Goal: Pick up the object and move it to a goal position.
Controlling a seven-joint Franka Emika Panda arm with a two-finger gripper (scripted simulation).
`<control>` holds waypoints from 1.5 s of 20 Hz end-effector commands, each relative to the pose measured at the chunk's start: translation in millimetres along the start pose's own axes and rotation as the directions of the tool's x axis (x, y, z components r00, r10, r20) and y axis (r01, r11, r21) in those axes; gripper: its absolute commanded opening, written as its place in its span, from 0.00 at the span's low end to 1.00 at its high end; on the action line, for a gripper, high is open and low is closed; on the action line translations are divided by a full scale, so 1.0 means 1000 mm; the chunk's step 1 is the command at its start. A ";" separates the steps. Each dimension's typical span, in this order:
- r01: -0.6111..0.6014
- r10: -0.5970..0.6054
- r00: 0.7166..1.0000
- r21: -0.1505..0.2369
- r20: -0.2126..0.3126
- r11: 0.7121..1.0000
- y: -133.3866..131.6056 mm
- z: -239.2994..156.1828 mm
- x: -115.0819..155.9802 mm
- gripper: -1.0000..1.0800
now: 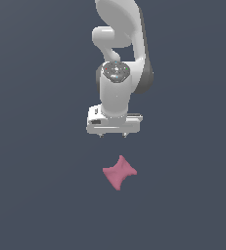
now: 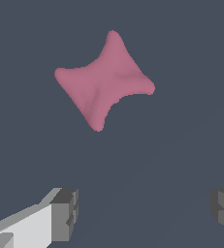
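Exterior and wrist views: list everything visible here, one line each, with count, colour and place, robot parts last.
star-shaped object: one, matte pink, four points with concave sides, lying on the surface nearer the camera than the hand in the exterior view, not touched by anything; also seen in the wrist view.
surface: one, plain dark blue-grey, fills the background of both views.
arm: one, white with dark grey parts, coming in from the top of the exterior view.
hand: one, white, with grey fingertips; jaws open and wide apart, nothing between them, clear of the star-shaped object.
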State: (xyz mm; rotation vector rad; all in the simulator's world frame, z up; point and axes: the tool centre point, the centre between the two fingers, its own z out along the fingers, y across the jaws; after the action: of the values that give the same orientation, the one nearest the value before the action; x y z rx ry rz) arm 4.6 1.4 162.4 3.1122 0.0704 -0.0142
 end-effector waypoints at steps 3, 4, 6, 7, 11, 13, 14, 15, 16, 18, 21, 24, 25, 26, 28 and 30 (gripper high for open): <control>-0.051 0.051 0.999 0.003 0.000 0.999 -0.001 0.004 0.007 0.96; -0.066 0.066 0.998 0.004 0.000 0.998 -0.001 0.005 0.009 0.96; -0.100 0.100 0.995 0.007 0.001 0.995 -0.002 0.007 0.014 0.96; -0.120 0.119 0.993 0.008 0.001 0.993 -0.002 0.009 0.016 0.96; -0.209 0.209 0.978 0.013 0.002 0.978 -0.003 0.016 0.028 0.96; -0.262 0.262 0.965 0.015 0.003 0.965 -0.005 0.020 0.035 0.96; -0.289 0.289 0.957 0.016 0.004 0.957 -0.005 0.022 0.039 0.96; -0.315 0.315 0.949 0.017 0.004 0.949 -0.006 0.025 0.042 0.96; -0.341 0.341 0.940 0.018 0.005 0.940 -0.006 0.027 0.046 0.96; -0.393 0.393 0.920 0.020 0.007 0.919 -0.008 0.032 0.053 0.96; -0.467 0.467 0.884 0.022 0.009 0.884 -0.010 0.039 0.062 0.96; -0.538 0.538 0.843 0.023 0.011 0.843 -0.012 0.047 0.072 0.96; -0.561 0.560 0.828 0.024 0.011 0.828 -0.013 0.050 0.075 0.96; -0.583 0.583 0.813 0.024 0.012 0.812 -0.014 0.053 0.078 0.96; -0.625 0.625 0.780 0.024 0.013 0.780 -0.016 0.058 0.084 0.96; -0.665 0.665 0.747 0.025 0.014 0.746 -0.018 0.063 0.090 0.96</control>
State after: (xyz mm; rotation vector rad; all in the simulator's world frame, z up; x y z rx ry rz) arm 88.4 20.2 101.9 2.9788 -0.9897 -0.0065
